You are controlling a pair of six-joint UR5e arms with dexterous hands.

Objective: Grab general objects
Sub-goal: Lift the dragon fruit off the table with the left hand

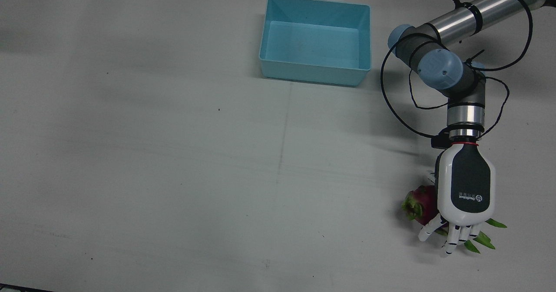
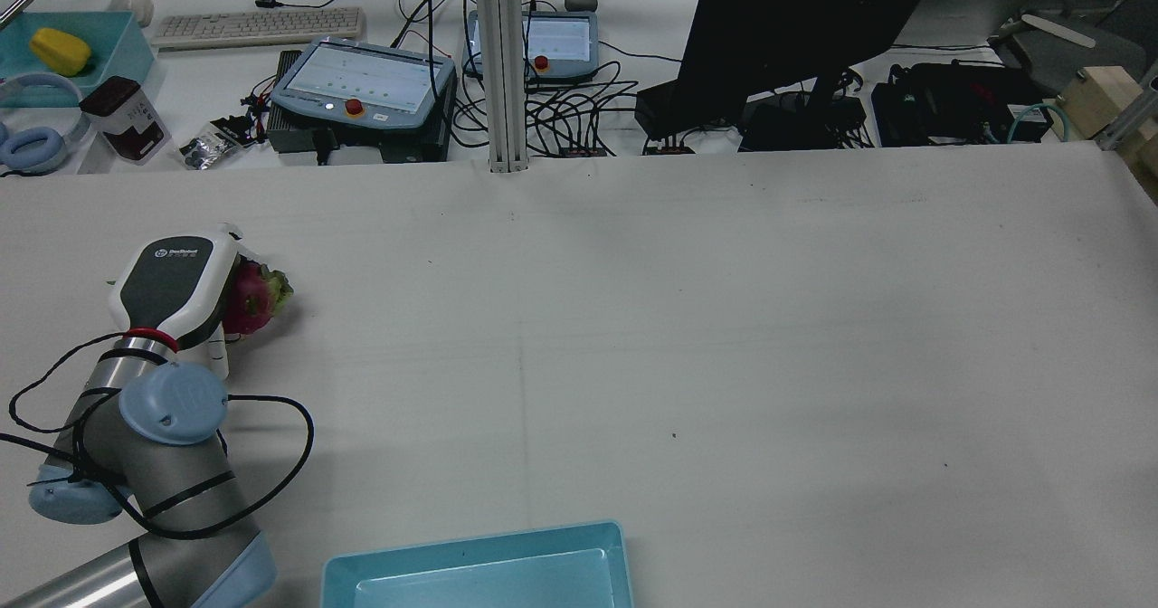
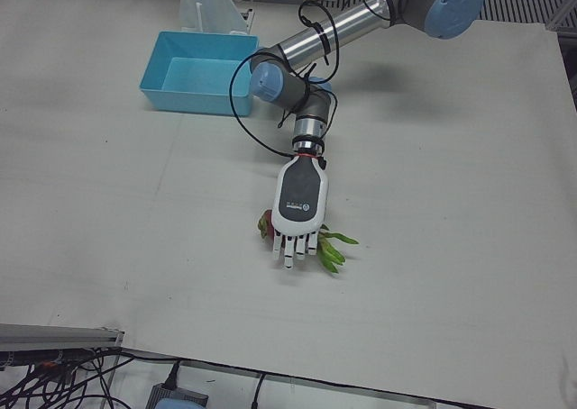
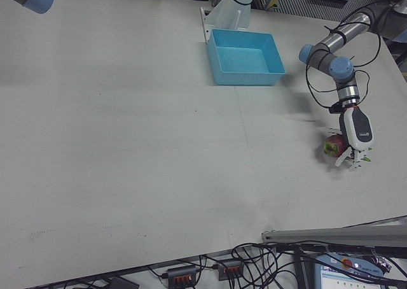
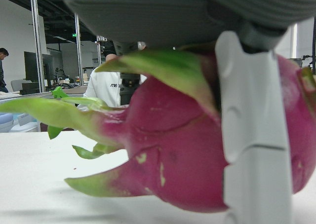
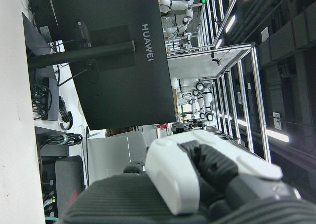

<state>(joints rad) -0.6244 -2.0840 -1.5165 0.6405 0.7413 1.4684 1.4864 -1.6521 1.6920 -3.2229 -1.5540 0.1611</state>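
Fruit: dragon fruit, pink with green leafy tips, lies on the white surface under my left hand, near the operators' edge on my left side.
Left hand: my left hand is palm-down right over the fruit, its back uppermost in the front view; green tips stick out past my fingertips and the pink body shows beside the palm.
Left grip: my fingers curl down around the fruit, and in the left hand view one white finger lies across its pink skin; I count this as holding the fruit, which sits on the surface.
Left arm: my left arm reaches out from the pedestal side, a black cable looped around it.
Bin: blue bin, nothing in it, stands by the pedestals, well apart from the fruit.
Right hand: my right hand shows only in its own view, with a dark monitor beyond it; I cannot tell whether its fingers are spread or curled.
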